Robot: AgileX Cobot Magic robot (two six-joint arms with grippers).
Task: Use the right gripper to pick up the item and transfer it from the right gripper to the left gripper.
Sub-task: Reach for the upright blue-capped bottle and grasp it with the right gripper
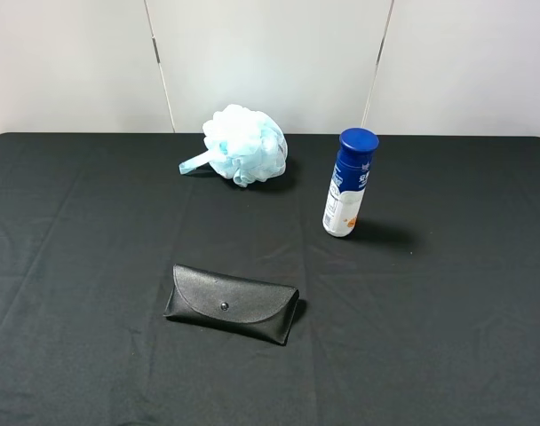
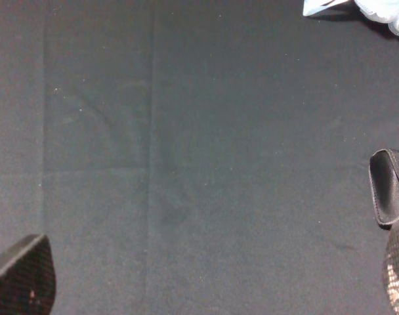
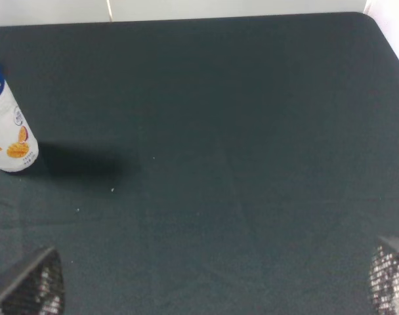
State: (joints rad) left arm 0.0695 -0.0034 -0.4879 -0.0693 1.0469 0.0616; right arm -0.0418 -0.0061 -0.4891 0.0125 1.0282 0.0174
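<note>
The item, a slim white bottle [image 1: 348, 183] with a dark blue cap and a blue-and-orange label, stands upright on the black table, right of centre and toward the back. Its lower part shows in the right wrist view [image 3: 8, 131]. No arm shows in the high view. My right gripper [image 3: 212, 289] is open and empty; only its two fingertips [image 3: 30, 289] show, wide apart above bare cloth, with the bottle well off to one side. My left gripper [image 2: 206, 282] is open and empty, its fingertips [image 2: 21, 279] spread above bare cloth.
A pale blue mesh bath pouf [image 1: 243, 145] lies at the back centre, its edge in the left wrist view [image 2: 357, 8]. A flat black snap-button glasses case [image 1: 232, 303] lies front centre, one end by the left gripper [image 2: 390, 187]. White wall panels [image 1: 270, 62] stand behind the table [image 1: 75, 266].
</note>
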